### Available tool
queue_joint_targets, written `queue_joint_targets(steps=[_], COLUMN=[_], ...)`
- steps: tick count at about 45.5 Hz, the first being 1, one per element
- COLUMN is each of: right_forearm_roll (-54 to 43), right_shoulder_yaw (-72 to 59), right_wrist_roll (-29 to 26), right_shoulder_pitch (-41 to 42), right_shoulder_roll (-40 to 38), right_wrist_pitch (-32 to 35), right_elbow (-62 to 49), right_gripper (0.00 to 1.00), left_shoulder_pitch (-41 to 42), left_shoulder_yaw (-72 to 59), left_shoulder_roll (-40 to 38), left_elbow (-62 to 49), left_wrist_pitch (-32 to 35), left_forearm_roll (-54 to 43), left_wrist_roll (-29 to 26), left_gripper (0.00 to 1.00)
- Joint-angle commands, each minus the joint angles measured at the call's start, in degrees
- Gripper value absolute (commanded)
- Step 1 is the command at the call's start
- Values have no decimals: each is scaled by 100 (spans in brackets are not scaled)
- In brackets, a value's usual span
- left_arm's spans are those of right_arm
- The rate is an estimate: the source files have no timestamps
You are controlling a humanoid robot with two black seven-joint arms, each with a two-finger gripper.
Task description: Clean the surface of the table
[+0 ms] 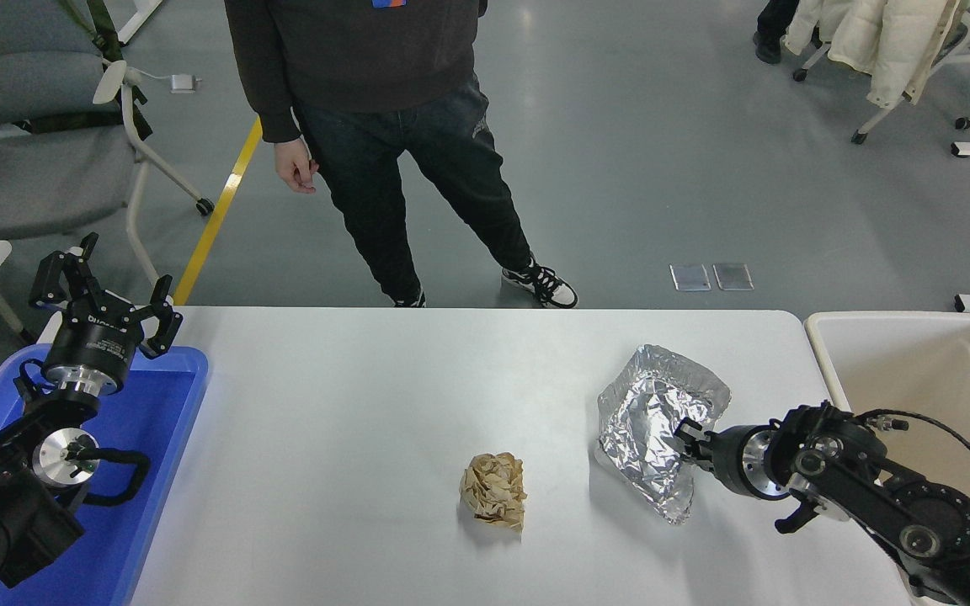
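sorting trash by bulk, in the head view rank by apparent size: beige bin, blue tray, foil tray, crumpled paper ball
1-2. beige bin and blue tray: both cut off by the frame, too unsure to rank
3. foil tray
4. crumpled paper ball
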Motion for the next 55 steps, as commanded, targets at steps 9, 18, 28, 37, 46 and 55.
queue_joint_targets(steps=[9,18,28,37,46,55], right_forearm_roll=[1609,2189,2646,2673,2681,2690], right_shoulder_yaw=[495,1093,1427,1559,1805,1814], right_wrist_roll=[-298,-386,-421,-421,-386,-351], right_shoulder_pitch=[27,114,413,484,457,449], right_shoulder_roll=[-1962,-2525,-2930,-3158,-3598,-3721], right_wrist_pitch=[273,731,1030,1039,1039,1030], right_elbow=[1852,2274,2301,2064,1801,1098], right_gripper=[0,0,0,0,0,0], left_shoulder_pitch=[0,0,0,0,0,0], left_shoulder_yaw=[0,0,0,0,0,0], left_shoulder_roll=[0,0,0,0,0,0], left_elbow=[-4,5,5,5,5,5], left_wrist_pitch=[3,3,3,3,3,3], left_forearm_roll=[2,-7,2,2,2,-7], left_wrist_roll=[0,0,0,0,0,0], left_gripper=[100,100,100,100,100,100])
